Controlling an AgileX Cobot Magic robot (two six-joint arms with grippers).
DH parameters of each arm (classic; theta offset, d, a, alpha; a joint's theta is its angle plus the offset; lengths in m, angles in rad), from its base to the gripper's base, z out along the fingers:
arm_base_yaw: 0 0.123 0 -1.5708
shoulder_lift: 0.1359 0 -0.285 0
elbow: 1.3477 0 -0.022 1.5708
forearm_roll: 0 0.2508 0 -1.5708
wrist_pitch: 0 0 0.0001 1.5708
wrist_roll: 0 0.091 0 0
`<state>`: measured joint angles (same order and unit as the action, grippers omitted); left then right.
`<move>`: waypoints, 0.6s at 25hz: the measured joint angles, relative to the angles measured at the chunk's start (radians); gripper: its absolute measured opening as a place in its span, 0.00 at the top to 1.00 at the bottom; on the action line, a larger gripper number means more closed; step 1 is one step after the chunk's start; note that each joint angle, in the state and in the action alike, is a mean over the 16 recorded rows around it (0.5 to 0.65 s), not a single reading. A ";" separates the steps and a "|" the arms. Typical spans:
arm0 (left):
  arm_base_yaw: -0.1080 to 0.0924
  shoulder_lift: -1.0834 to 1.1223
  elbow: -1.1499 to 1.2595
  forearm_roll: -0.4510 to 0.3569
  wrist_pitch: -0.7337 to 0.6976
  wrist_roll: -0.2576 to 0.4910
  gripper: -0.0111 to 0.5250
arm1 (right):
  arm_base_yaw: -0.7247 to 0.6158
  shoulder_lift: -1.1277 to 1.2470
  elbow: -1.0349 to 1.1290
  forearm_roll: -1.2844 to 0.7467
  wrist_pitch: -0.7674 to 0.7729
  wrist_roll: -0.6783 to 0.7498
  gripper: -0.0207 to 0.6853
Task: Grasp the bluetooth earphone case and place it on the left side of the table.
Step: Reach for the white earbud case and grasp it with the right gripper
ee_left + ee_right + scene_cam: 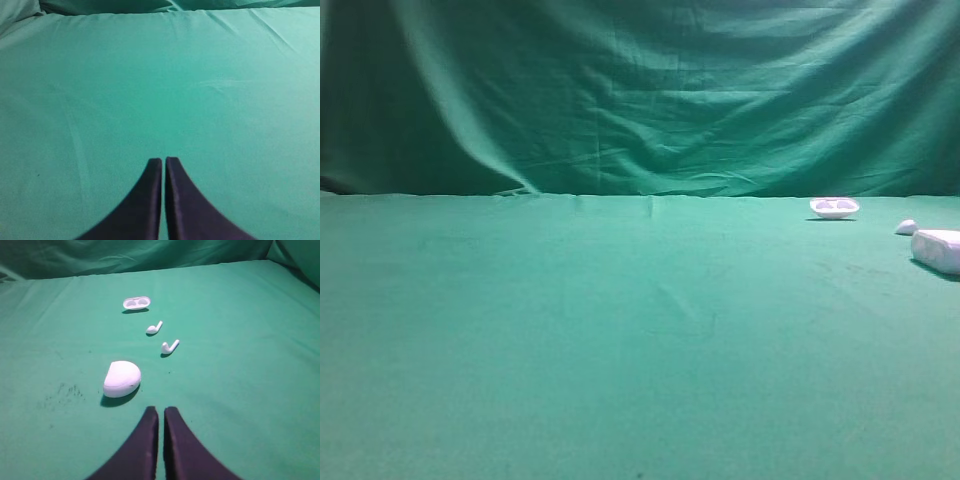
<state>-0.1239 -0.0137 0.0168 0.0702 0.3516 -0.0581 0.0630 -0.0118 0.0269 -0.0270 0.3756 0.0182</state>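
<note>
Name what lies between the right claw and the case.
A rounded white object and two white earbuds lie between the right claw and the case, in the right wrist view.

**Both grippers closed, held low in their own wrist views**

The left gripper [163, 161] shows only in the left wrist view: two dark, curved fingers [150, 200] rise from the bottom edge and meet at the tips, with just a thin slit between them. Nothing sits between them.

The right gripper [161, 411] looks the same in the right wrist view, its dark fingers [177, 450] pressed nearly together and holding nothing.

Neither arm nor gripper appears in the exterior high view, so the arm poses cannot be told.
</note>
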 joint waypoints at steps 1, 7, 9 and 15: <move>0.000 0.000 0.000 0.000 0.000 0.000 0.98 | 0.000 0.000 0.000 0.000 0.000 0.000 0.97; 0.000 0.000 0.000 0.000 0.000 0.000 0.98 | 0.000 0.000 0.000 0.000 0.000 0.002 0.97; 0.000 0.000 0.000 0.000 0.000 0.000 0.98 | 0.000 0.000 0.000 0.000 0.000 0.004 0.97; 0.000 0.000 0.000 0.000 0.000 0.000 0.98 | 0.000 0.000 0.000 0.000 -0.019 0.010 0.97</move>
<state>-0.1239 -0.0137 0.0168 0.0702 0.3516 -0.0581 0.0630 -0.0118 0.0273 -0.0267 0.3562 0.0281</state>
